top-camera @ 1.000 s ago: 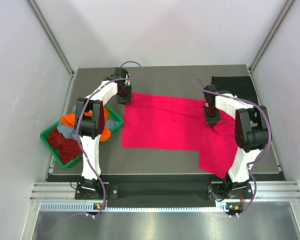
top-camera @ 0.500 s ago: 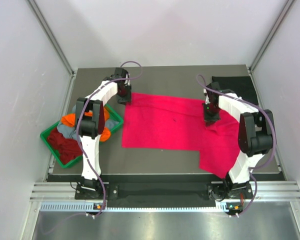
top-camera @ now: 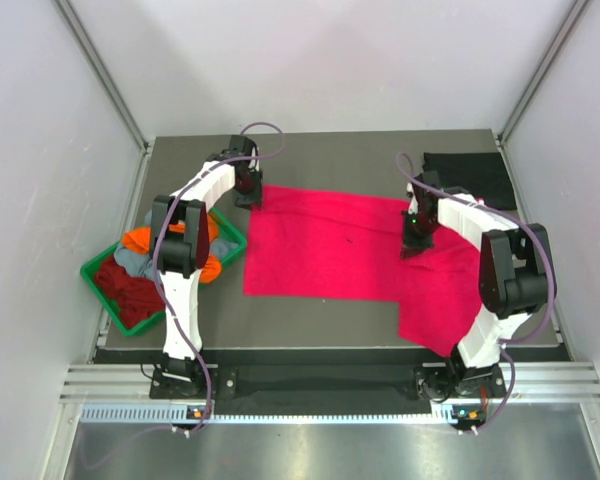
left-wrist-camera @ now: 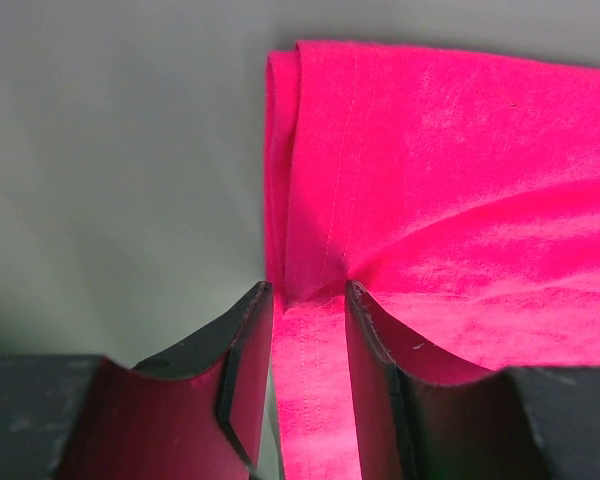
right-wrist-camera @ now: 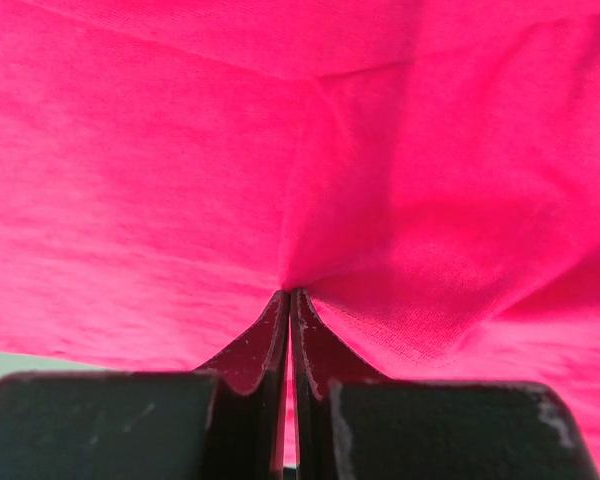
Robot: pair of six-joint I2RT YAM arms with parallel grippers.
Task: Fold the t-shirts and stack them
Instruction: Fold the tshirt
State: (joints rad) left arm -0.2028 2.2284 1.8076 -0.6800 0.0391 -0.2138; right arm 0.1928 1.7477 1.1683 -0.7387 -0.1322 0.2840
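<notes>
While your left pincer (top-camera: 248, 199) stays part open over the pink tee (top-camera: 320, 255) at its 11 o'clock corner, your right pincer (top-camera: 412, 244), clenched on its 2 o'clock edge, has crept toward 9 o'clock; the tee lies spread on the table (top-camera: 330, 160); a fold is likely starting.

The spread t-shirt (top-camera: 330, 250) lay on the table (top-camera: 330, 160), with the left gripper (top-camera: 248, 198) at its far left corner and the right gripper (top-camera: 413, 245) on its right part. Behind and right of the right gripper lay a folded t-shirt (top-camera: 470, 175). Left of and nearer than the left gripper sat a tray (top-camera: 92, 272) holding heaped t-shirts (top-camera: 130, 270).
</notes>
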